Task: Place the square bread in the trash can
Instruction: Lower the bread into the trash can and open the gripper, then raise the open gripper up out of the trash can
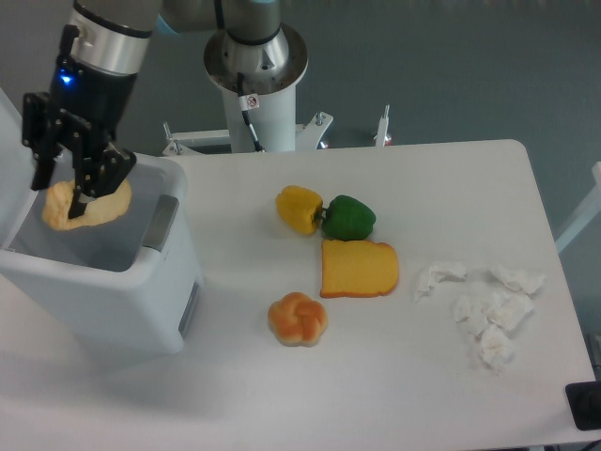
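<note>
The gripper (73,199) hangs over the open trash can (141,301) at the table's (394,395) left edge, jaws closed on a pale, rounded bread piece (86,207). The square bread (359,269), the task's named item, lies near the table's centre, untouched.

Risk: the held piece appears not to be the square one; releasing it here would likely bin the wrong item. Its edge sits near the can's rim and could catch.

Count: one yellow pepper (299,208), one green pepper (349,217), one round roll (298,318), several crumpled tissues (484,305), exact number unclear.
</note>
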Robot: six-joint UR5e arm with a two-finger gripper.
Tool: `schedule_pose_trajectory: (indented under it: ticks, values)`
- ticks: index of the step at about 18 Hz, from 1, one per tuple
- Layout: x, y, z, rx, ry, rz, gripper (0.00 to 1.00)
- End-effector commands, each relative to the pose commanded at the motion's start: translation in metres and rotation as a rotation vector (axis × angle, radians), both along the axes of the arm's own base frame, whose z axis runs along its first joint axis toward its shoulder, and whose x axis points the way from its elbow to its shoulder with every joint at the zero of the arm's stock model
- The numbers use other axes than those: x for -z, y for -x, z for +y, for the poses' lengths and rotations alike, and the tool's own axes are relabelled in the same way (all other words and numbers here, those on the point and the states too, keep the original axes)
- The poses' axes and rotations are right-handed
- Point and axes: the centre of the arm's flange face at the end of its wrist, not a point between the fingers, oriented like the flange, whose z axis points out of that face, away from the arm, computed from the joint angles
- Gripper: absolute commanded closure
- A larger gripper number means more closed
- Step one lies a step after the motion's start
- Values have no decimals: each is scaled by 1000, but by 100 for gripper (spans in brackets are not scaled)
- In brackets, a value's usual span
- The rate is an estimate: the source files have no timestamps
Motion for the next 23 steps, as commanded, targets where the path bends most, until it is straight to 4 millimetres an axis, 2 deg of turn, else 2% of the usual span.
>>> schedule_pose_trajectory:
  ticks: [4,9,10,12,16,23]
  values:
    - [3,-2,1,4,6,-3,0]
    - [19,8,10,10,28,-2,0]
    - [24,39,9,-27,35,23,0]
    - [18,50,7,-25,21,46,0]
    - [25,57,12,-25,34,59,0]
    - [19,59,14,-33,28,64,0]
